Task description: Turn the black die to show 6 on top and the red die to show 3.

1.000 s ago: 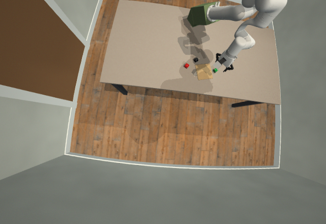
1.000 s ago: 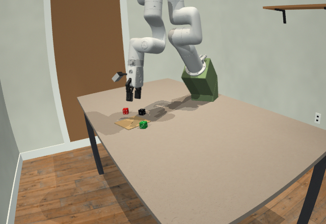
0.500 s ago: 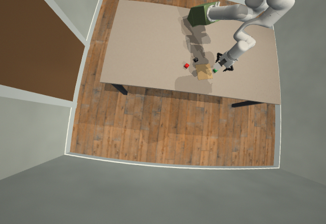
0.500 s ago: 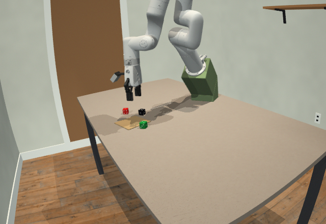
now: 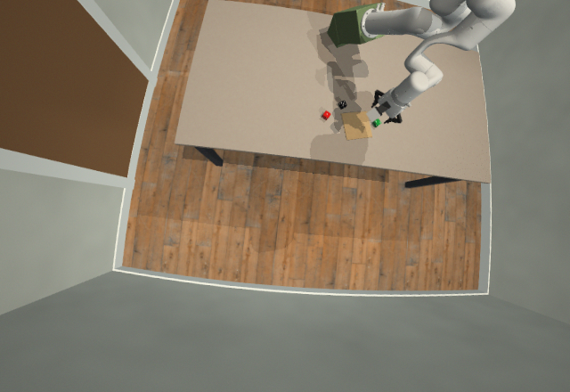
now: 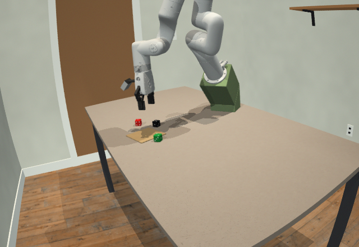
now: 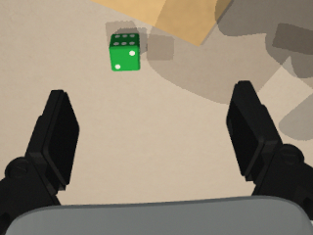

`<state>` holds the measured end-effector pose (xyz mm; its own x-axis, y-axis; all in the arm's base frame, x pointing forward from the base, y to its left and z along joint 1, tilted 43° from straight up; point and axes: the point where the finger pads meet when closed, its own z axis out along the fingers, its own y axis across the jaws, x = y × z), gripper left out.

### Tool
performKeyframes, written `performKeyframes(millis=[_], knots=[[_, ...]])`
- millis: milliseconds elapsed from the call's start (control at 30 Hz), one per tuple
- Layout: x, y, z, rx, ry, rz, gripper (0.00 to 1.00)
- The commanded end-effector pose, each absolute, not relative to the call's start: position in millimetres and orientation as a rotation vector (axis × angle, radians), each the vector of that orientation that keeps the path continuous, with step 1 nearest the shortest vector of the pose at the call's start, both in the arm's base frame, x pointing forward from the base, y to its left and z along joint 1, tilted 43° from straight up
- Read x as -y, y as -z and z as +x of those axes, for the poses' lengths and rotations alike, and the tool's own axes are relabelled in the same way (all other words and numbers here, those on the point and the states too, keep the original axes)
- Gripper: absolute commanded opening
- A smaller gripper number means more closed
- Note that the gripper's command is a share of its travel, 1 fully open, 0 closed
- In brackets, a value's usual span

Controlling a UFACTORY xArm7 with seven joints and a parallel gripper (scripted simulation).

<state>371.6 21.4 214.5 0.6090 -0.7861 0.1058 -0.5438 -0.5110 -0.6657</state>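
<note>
The gripper point(image 6: 146, 101) is hanging in the air above the desk point(image 6: 231, 157), fingers spread to their widest and holding nothing. In the wrist view the two black fingers are standing well apart, with bare desk showing between them.

The mat point(image 6: 140, 135) is lying flat on the desk near its left edge, a thin tan square partly covered by the arm's shadow. The green die point(image 6: 157, 137) is sitting just beside the mat's right corner, on the desk rather than on the mat, as the wrist view shows point(image 7: 125, 51). Its upper face there is carrying two pips, and the side turned toward the camera is showing six.

The black die point(image 6: 156, 123) is resting on the desk just beyond the mat's far edge, off the mat. The red die point(image 6: 138, 122) is sitting to the left of the black one, also off the mat, a little apart from it. Their top faces are too small to read. No die is lying on another.

The arm is rising from a green base point(image 6: 231, 99) at the far side of the desk.
</note>
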Motion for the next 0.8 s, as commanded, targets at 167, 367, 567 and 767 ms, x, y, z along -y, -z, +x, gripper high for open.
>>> performKeyframes(millis=[167, 367, 567, 767], knots=[[5.8, -197.8, 366.9, -1.076, 0.523, -2.221, 1.00], [23.6, -183.9, 360.7, -1.102, 0.511, -2.206, 1.00], [40.6, -169.1, 352.7, -1.129, 0.500, -2.188, 1.00], [40.6, -169.1, 352.7, -1.129, 0.500, -2.188, 1.00]])
